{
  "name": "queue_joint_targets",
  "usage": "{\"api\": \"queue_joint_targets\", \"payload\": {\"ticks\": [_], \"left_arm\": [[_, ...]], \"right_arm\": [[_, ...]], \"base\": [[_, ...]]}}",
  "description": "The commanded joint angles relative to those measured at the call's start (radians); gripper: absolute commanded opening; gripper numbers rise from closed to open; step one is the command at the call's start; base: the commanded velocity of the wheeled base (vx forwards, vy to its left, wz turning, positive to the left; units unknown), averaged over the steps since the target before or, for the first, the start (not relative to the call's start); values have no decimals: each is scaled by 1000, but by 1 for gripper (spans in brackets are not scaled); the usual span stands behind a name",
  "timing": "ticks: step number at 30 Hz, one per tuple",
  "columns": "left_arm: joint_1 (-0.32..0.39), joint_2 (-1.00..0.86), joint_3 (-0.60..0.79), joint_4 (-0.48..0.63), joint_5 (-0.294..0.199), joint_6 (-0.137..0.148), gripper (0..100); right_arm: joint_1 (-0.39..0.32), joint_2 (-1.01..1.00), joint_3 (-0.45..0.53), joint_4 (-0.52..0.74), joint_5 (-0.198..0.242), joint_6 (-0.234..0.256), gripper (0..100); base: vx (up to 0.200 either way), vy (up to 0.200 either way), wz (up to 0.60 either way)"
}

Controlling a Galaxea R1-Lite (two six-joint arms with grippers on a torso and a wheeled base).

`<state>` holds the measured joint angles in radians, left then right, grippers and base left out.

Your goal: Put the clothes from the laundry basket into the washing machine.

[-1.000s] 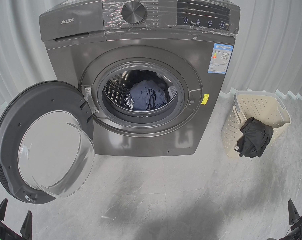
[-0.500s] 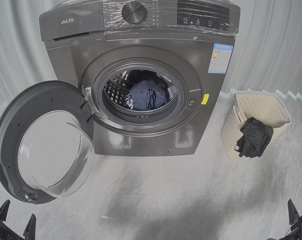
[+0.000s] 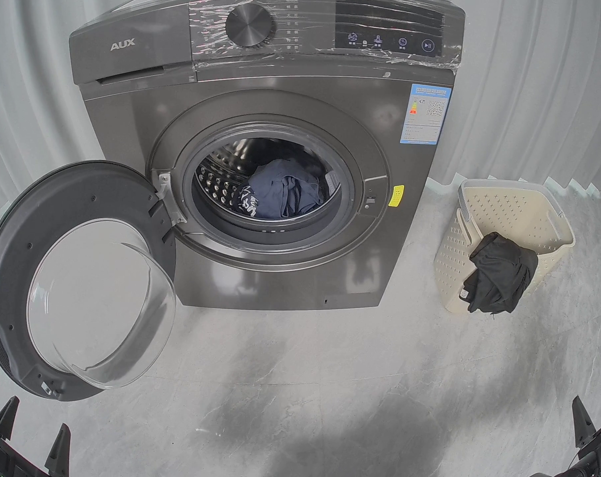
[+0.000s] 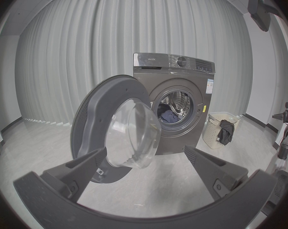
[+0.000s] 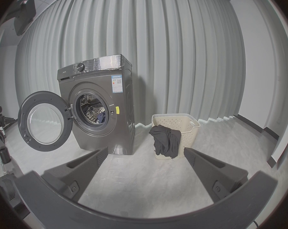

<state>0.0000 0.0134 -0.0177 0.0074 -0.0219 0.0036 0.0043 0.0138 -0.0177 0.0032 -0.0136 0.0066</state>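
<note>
Looking from the head, the whole picture slid sideways: we moved, not the washing machine [image 3: 141, 120] or basket [image 3: 454, 260]. Left wrist: left claw [image 4: 144, 150] gapes empty. Right wrist: right claw [image 5: 144, 150] gapes too; black garment [image 5: 164, 140], draped over the basket's rim, seems our next pick.

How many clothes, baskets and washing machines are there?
Washing machine: 1
Laundry basket: 1
Clothes: 2 that I can tell apart, a blue one in the machine and a black one over the basket's rim
Total: 4
</note>
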Motion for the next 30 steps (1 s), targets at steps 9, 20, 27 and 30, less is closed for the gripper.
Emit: {"api": "queue_joint_targets", "payload": {"ticks": [9,20,27,30], "left_arm": [[0,-13,16,0,0,-1,100],[-2,-13,16,2,0,-1,100],[0,-13,16,0,2,-1,100],[0,-13,16,2,2,-1,100]], "right_arm": [[0,-11,15,0,0,0,100],[0,-11,15,0,0,1,100],[0,-11,15,0,0,0,100],[0,-11,15,0,1,0,100]], "base": [[0,-200,0],[0,-127,0],[0,-143,0],[0,-200,0]]}}
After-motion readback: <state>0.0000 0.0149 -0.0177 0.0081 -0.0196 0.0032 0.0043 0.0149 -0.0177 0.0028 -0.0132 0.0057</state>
